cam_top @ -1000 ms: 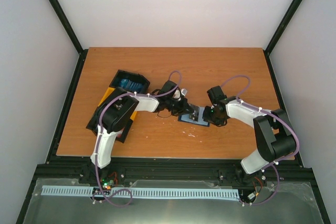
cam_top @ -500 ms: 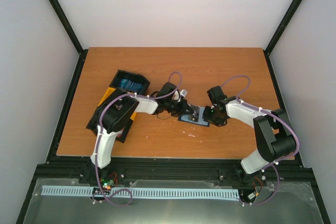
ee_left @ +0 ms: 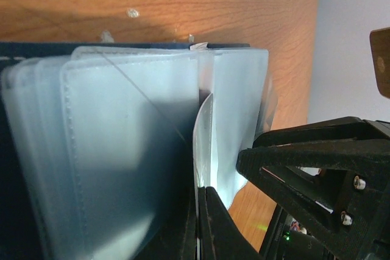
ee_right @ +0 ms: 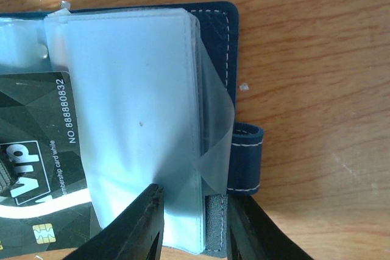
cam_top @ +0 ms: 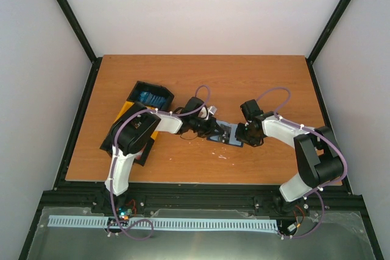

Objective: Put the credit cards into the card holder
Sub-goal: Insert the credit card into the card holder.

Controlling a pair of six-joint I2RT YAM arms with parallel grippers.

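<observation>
The navy card holder point(cam_top: 226, 135) lies open at the table's middle, its clear sleeves point(ee_left: 134, 138) fanned up. My left gripper point(cam_top: 216, 128) comes in from the left, and its jaws point(ee_left: 199, 211) are shut on the edge of one lifted clear sleeve. My right gripper point(cam_top: 242, 133) is at the holder's right edge. Its fingers point(ee_right: 195, 198) stand apart over the sleeve stack and the cover's rim point(ee_right: 213, 13), beside the strap loop point(ee_right: 247, 159). A dark grey credit card point(ee_right: 30, 168) marked VIP shows in a sleeve at the left. More blue cards point(cam_top: 150, 97) sit in the tray.
A black-and-yellow tray point(cam_top: 135, 89) stands at the left behind the left arm. The right gripper's black frame point(ee_left: 323, 162) is close beside the left fingers. Small white specks point(cam_top: 222, 153) dot the wood near the holder. Black rails border the table.
The left gripper has shifted slightly, keeping its pinch. The right arm has hardly moved.
</observation>
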